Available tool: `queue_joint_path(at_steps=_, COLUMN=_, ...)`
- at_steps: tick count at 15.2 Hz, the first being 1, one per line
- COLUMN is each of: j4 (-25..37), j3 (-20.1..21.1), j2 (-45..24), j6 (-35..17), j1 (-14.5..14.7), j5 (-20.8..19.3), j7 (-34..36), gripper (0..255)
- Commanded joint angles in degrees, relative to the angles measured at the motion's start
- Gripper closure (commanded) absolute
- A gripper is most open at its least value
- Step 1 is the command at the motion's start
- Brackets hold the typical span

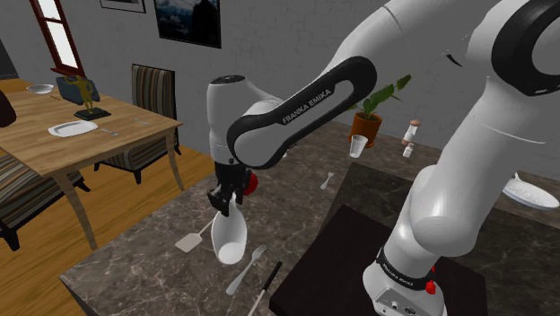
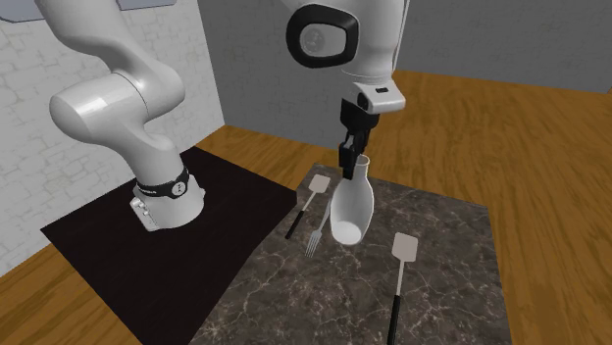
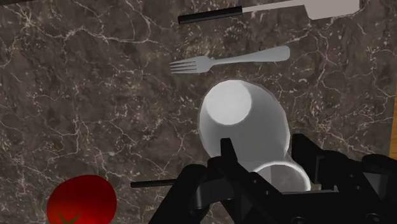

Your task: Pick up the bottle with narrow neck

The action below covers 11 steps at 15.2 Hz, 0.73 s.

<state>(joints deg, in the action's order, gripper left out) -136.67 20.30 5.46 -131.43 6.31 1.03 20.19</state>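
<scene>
End effector (image 2: 350,169) closed on the white bottle (image 2: 351,211) at its neck, centre frame; I judge lift step in hand, next raise it clear of the bench (image 2: 451,304).

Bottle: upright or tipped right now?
Tilted. The white bottle hangs from the claw, clasped at its neck, body slanting away from vertical. Whether its base clears the counter, cannot tell.

The tool (image 3: 267,159) clasps the white bottle (image 3: 245,121) at its narrow neck, one black finger on each side. The bottle's wide body points away from the tool. Beyond it, a grey fork (image 3: 232,60) and a black-handled spatula (image 3: 273,9) lie on the dark marbled surface (image 3: 76,83). A red tomato (image 3: 81,200) sits beside the tool.
</scene>
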Motion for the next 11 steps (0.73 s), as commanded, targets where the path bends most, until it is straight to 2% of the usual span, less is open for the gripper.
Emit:
queue_joint_path(at_steps=1, j4=0.8, j3=-0.1, j2=1.0, j6=1.7, j1=0.0, j5=0.4, j7=-0.3, gripper=255)
queue_joint_path(at_steps=11, j4=4.6, j3=-0.6, j2=4.8, j6=9.1, j1=0.2, j5=1.7, j7=-1.5, gripper=255)
